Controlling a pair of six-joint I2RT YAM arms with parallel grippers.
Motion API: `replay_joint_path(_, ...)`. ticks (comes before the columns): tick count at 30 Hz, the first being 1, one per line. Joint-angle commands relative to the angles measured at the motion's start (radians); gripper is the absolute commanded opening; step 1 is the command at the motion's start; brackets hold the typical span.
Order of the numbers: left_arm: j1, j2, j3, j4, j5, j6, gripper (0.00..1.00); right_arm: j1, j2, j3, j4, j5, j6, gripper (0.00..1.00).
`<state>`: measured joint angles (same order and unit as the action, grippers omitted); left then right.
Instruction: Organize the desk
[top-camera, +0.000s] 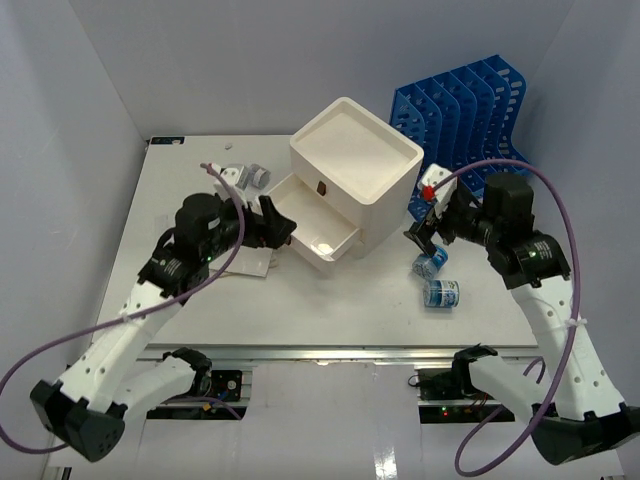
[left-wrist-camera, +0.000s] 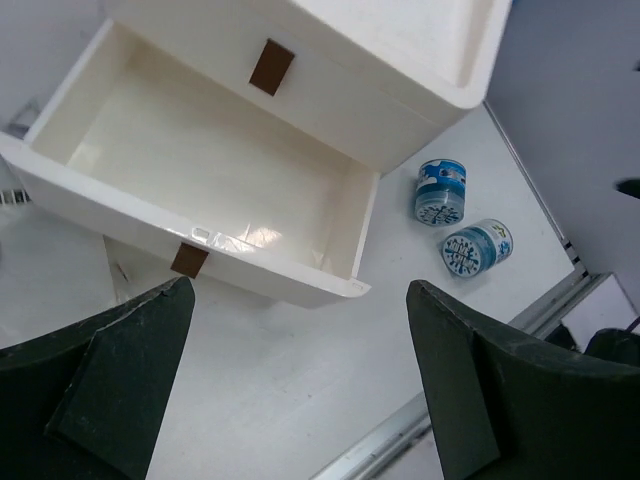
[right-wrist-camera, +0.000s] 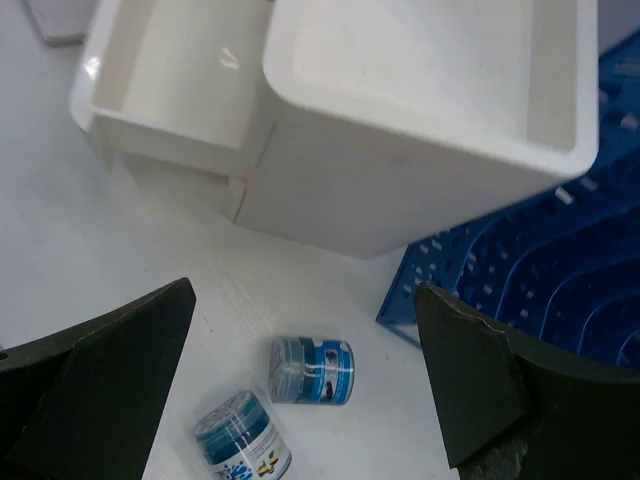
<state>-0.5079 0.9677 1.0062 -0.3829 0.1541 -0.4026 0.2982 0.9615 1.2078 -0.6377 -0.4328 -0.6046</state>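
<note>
The white desk (top-camera: 200, 300) holds a white three-drawer box (top-camera: 355, 170) with one drawer (top-camera: 320, 240) pulled out and empty. My left gripper (top-camera: 275, 225) is open and empty, just left of the drawer's front; in the left wrist view (left-wrist-camera: 300, 400) it hovers over bare desk below the drawer (left-wrist-camera: 200, 170). My right gripper (top-camera: 425, 235) is open and empty, above two blue jars (top-camera: 430, 267) (top-camera: 442, 294) lying right of the box. In the right wrist view (right-wrist-camera: 305, 400) the jars (right-wrist-camera: 312, 371) (right-wrist-camera: 243, 437) lie between my fingers.
A blue slotted file rack (top-camera: 465, 110) stands at the back right, beside the box. A small jar (top-camera: 257, 177) lies at the back left. A white card (top-camera: 250, 262) lies under my left arm. A metal rail (top-camera: 330, 350) runs along the desk's front edge.
</note>
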Motion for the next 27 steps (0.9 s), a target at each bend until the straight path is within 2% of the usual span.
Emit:
replay_joint_path(1, 0.000, -0.197, -0.196, 0.126, 0.031, 0.205, 0.98, -0.103, -0.082, -0.253, -0.052, 0.164, 0.034, 0.95)
replay_joint_path(5, 0.001, -0.311, -0.300, 0.143, 0.005, 0.223, 0.98, -0.113, -0.059, -0.329, -0.104, 0.309, 0.138, 0.93)
replay_joint_path(13, 0.000, -0.416, -0.412, 0.151, -0.021, 0.227, 0.98, -0.114, 0.128, -0.260, -0.200, 0.420, 0.296, 0.90)
replay_joint_path(19, 0.000, -0.462, -0.419, 0.147, -0.021, 0.225, 0.98, -0.114, 0.265, -0.170, -0.275, 0.367, 0.309, 0.90)
replay_joint_path(27, 0.000, -0.474, -0.417, 0.144, -0.026, 0.226, 0.98, -0.114, 0.355, -0.191, -0.261, 0.414, 0.310, 0.90)
